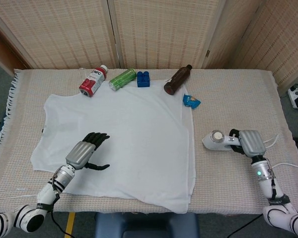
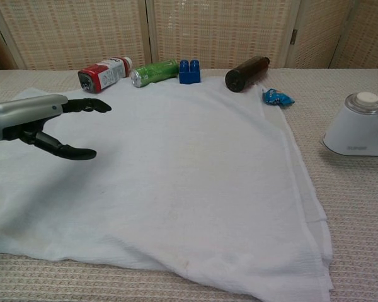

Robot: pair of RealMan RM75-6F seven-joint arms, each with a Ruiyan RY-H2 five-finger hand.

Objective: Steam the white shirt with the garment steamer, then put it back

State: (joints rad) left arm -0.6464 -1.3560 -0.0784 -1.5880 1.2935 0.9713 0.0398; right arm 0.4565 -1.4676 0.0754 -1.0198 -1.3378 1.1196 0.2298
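Note:
The white shirt (image 1: 119, 139) lies spread flat over the middle of the table. My right hand (image 1: 250, 143) grips the handle of the white garment steamer (image 1: 216, 140), which is held just above the tablecloth to the right of the shirt's edge. In the chest view the steamer (image 2: 359, 126) shows at the far right, off the cloth. My left hand (image 1: 86, 151) hovers over the shirt's left part, empty, with thumb and fingers apart (image 2: 41, 119).
Along the far edge of the shirt lie a red bottle (image 1: 93, 81), a green can (image 1: 122, 79), a blue brick (image 1: 143, 79) and a brown bottle (image 1: 178, 80). A blue packet (image 1: 191, 101) sits at the shirt's right corner. A white cord (image 1: 288, 165) trails at the right.

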